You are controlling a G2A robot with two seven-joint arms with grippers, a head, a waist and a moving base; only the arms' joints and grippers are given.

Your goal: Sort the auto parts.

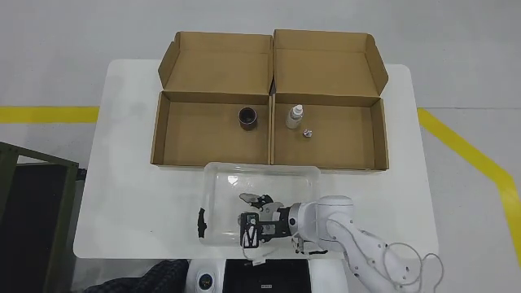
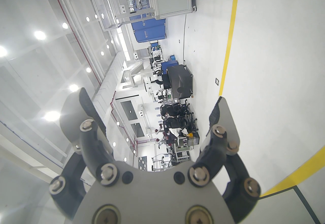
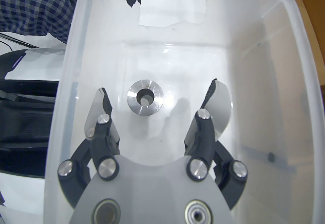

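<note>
Currently the right gripper (image 3: 159, 88) gapes near a metal bushing (image 3: 146, 98) inside the clear bin (image 3: 292, 57); the left gripper (image 2: 151, 95) gapes too.

Silver bushing (image 3: 145, 108), brown boxes (image 1: 203, 134), seemingly white bottle (image 1: 294, 115)

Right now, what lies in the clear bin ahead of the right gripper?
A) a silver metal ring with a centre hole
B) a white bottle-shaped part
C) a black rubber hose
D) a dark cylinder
A: the right wrist view shows a silver metal ring on the floor of the clear bin, just ahead of the open right gripper.
</note>
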